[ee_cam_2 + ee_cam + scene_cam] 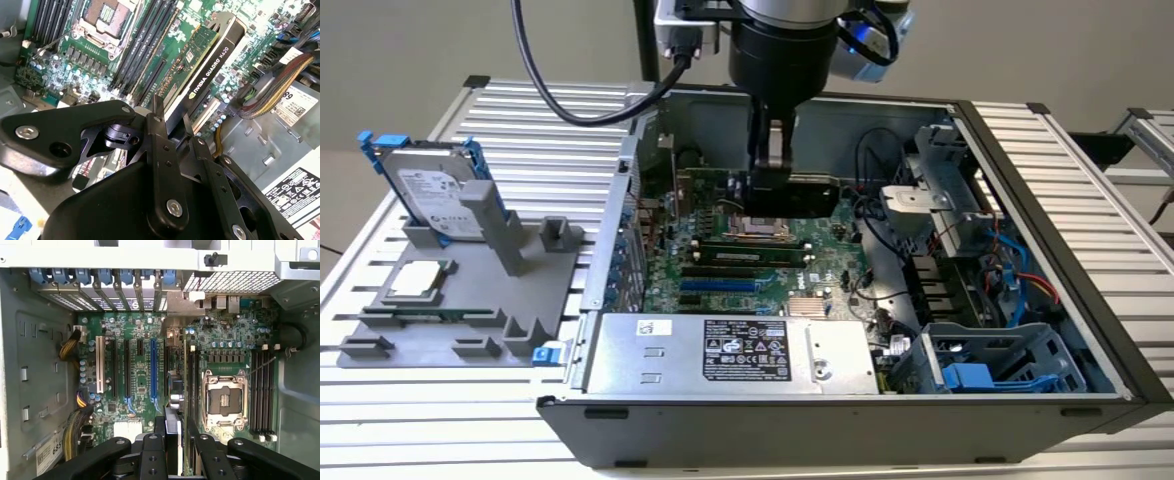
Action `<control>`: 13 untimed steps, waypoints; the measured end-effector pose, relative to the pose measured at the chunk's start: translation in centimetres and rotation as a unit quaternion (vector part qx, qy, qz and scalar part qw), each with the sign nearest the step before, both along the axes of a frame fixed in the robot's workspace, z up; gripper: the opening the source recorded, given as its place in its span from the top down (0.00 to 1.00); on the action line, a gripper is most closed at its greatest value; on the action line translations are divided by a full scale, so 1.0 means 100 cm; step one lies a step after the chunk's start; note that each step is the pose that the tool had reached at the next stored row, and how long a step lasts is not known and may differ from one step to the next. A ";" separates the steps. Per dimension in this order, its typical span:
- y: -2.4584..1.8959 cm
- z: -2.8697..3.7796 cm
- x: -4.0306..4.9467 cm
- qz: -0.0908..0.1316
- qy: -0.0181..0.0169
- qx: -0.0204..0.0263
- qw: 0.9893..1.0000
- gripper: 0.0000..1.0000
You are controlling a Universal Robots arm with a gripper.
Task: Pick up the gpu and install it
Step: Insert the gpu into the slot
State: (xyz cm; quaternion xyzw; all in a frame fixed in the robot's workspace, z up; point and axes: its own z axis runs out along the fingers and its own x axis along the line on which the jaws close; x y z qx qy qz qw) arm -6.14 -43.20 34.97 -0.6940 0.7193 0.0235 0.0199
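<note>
I'm holding the black two-finger gripper (771,185) inside the open dark-grey PC case (1041,180), clenched on the thin flat gpu (809,193) w/ green board and black shroud. The card's standing on edge over the green motherboard (774,262), by the empty CPU socket (223,400); in the second wrist view the gpu (207,62) is sitting between the fingers (161,145).
</note>
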 end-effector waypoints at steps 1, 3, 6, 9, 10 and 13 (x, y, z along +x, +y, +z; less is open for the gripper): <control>0.0000 -0.0003 0.0000 0.000 0.000 0.000 1.000 1.00; 0.0000 -0.0014 0.0000 0.000 0.000 0.000 1.000 1.00; 0.0000 -0.0022 0.0000 0.000 0.000 0.000 1.000 1.00; 0.0000 -0.0038 0.0000 0.000 0.000 0.000 1.000 1.00; 0.0000 -0.0040 0.0000 0.000 0.000 0.000 1.000 1.00; 0.0000 -0.0054 -0.0001 0.000 0.000 0.000 1.000 1.00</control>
